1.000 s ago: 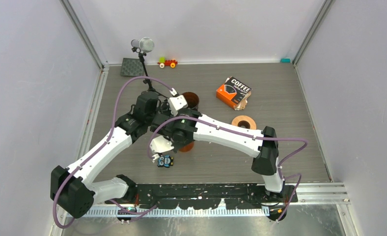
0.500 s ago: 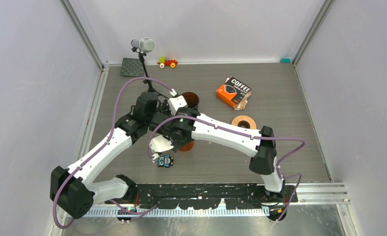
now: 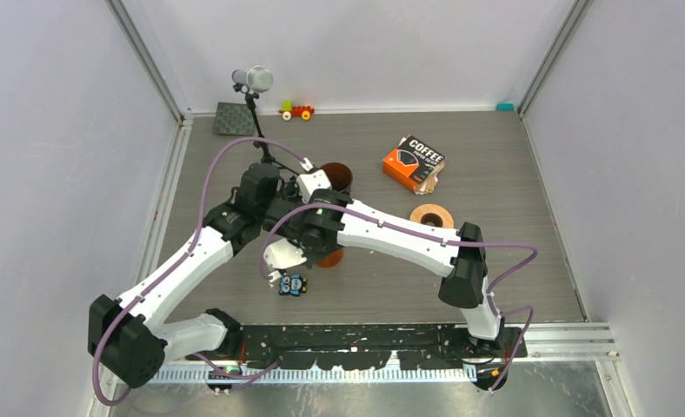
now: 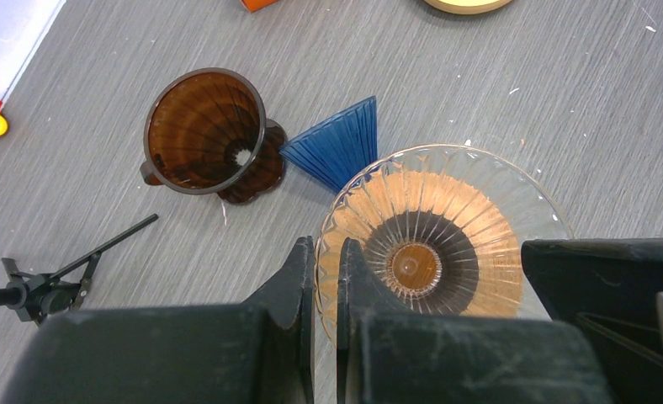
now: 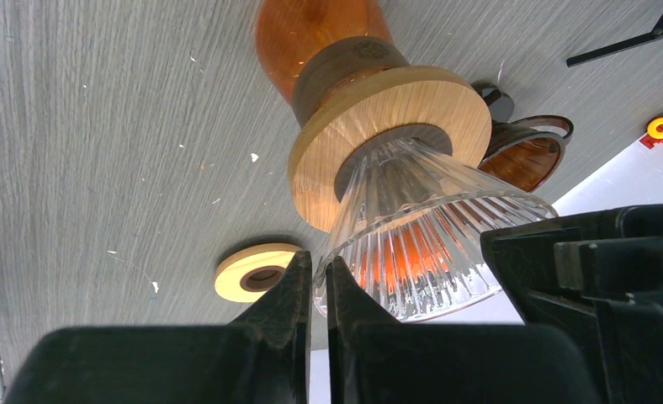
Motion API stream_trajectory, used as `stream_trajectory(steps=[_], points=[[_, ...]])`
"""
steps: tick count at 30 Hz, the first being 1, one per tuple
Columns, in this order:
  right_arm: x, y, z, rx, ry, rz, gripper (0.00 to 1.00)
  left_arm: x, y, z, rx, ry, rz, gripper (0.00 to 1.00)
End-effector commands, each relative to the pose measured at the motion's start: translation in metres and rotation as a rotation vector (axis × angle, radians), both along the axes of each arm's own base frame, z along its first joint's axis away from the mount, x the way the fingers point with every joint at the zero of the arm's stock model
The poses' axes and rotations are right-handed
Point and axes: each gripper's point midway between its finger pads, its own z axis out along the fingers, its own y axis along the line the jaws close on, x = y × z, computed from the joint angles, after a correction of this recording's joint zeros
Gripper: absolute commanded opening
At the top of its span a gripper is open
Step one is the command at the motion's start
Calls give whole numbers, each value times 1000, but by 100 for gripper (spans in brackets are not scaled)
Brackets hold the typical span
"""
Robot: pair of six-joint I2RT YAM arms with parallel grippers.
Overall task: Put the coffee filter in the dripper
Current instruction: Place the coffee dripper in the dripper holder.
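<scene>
While the left gripper (image 4: 324, 252) and right gripper (image 5: 319, 265) each pinch the rim of the glass dripper (image 4: 446, 219), the blue filter (image 4: 338, 143) lies on the table (image 4: 564, 101) just beyond the left fingers, between it and the brown dripper (image 4: 202, 126).

The middle of the bench (image 3: 513, 261) is crowded: the left arm (image 3: 191, 261) and right arm (image 3: 391, 234) cross there, covering the glass dripper (image 4: 446, 210) from overhead. The left claw (image 4: 324, 248) and right claw (image 5: 319, 263) are each pinched on its rim, so only the far part of its mouth lies open. Just beyond it, the blue pleated wedge (image 4: 336, 145) and brown dripper (image 4: 204, 126) sit close together with the microphone stand (image 4: 59, 282) to their left, leaving only narrow lanes. The right half of the bench gives wide passage around the coffee box (image 3: 414, 163) and wooden ring (image 3: 431, 215).
</scene>
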Motion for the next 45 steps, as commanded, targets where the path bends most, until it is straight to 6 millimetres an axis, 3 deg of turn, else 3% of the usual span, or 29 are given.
stream_trajectory(steps=[1, 21, 34, 45], points=[[8, 29, -19, 69, 29, 5, 1, -87, 92, -122, 496, 447, 46, 0], [16, 28, 19, 192, -34, -41, 17, -58, 76, -81, 432, 370, 104, 1], [11, 25, 40, 246, -30, -43, 31, -44, 72, -67, 417, 336, 128, 13], [8, 20, 59, 298, -37, -54, 35, -36, 69, -44, 389, 287, 144, 26]])
